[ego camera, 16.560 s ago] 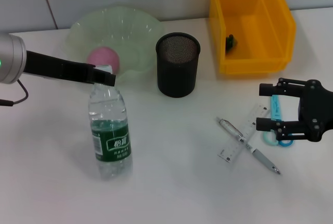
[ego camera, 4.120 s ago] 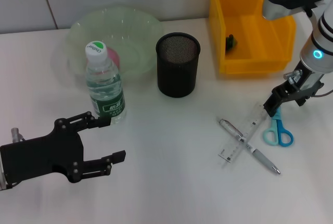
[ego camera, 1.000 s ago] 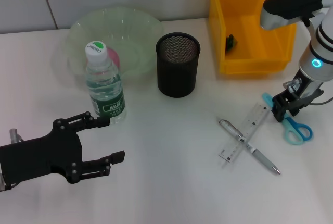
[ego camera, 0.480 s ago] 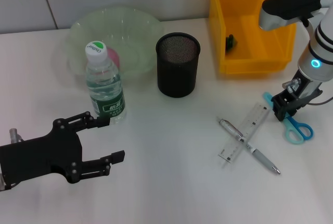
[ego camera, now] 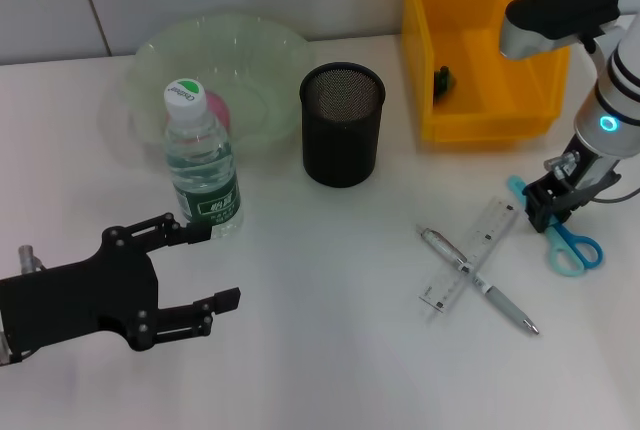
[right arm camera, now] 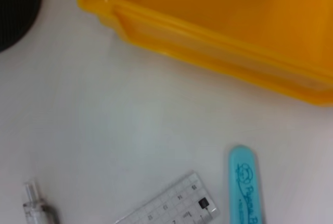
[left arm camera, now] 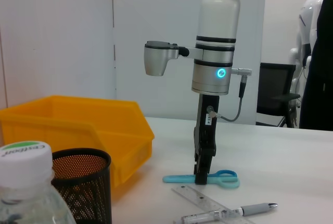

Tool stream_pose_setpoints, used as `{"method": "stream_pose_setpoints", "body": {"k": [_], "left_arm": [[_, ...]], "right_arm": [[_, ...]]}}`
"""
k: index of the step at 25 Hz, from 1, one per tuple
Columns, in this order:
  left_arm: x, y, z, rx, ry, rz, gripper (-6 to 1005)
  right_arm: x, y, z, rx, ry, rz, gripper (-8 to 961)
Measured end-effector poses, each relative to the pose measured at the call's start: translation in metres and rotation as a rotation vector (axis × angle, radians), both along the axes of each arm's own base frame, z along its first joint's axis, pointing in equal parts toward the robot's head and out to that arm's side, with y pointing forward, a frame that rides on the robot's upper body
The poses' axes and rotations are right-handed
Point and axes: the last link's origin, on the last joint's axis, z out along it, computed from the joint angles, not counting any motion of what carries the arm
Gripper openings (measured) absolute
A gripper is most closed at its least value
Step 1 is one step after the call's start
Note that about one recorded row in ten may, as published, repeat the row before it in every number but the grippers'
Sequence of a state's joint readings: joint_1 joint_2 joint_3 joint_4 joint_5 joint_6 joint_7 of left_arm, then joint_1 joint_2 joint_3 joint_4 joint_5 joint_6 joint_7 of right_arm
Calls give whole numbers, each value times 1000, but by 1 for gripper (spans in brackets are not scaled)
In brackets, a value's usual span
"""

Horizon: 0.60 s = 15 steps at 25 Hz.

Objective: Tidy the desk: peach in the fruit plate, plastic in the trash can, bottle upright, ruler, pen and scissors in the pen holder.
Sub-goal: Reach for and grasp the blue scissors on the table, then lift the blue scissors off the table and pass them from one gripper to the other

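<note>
White desk: our right gripper (ego camera: 548, 208) down on scissors (ego camera: 560, 233), fingers' state unclear, blades toward bin (ego camera: 480, 40); left gripper (ego camera: 205, 270) open, parked.

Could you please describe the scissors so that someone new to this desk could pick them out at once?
Start at the yellow bin at the back right; on the white desk just in front of it, the right gripper stands on the scissors. Unlike the clear ruler and pen crossed nearby, they are light blue with loop handles.

From my remote station it looked like a robotics lab: plain white walls, an office chair (left arm camera: 281, 101), another white robot (left arm camera: 311, 5) standing behind.
</note>
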<state>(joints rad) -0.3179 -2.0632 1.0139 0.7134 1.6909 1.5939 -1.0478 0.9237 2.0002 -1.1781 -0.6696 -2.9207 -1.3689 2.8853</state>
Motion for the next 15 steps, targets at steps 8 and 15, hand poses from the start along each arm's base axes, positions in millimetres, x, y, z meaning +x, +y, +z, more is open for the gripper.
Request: {"method": "stream_pose_setpoints", "body": {"k": [8, 15], "left_arm": [[1, 1, 0, 0, 0, -3, 688], [2, 1, 0, -1, -1, -7, 686]], "right_arm": [[-1, -1, 1, 0, 25, 7, 223], [-8, -2, 10, 24, 111, -12, 226]]}}
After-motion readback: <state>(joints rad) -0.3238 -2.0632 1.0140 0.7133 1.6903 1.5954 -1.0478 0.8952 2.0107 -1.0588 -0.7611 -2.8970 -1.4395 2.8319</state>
